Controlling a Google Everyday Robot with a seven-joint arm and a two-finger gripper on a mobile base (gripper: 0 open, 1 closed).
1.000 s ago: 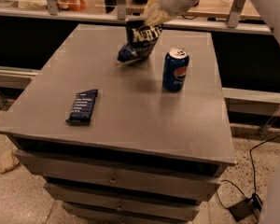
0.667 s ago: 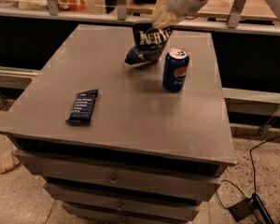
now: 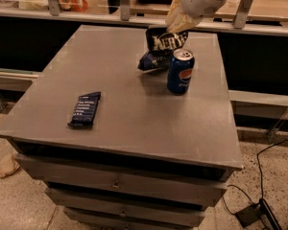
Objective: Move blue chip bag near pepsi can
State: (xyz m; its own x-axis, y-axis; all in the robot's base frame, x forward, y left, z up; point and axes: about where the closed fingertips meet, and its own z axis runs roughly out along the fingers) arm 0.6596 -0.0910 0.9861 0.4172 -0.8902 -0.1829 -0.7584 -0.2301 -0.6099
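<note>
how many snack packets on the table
2: the blue chip bag at the back beside the pepsi can, its top gripped by the claw; the bar wrapper flat near the front left. None seems hidden.

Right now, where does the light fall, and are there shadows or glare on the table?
Camera view: light falls from above; a soft shadow lies on the table under the blue chip bag, left of the pepsi can; the can's silver top glints. The gripper, holding the bag's top behind the can, looks bright.

A robot lab: gripper fingers (image 3: 175,19) over a grey drawer cabinet (image 3: 134,114), cable (image 3: 258,171) on speckled floor (image 3: 19,200).
</note>
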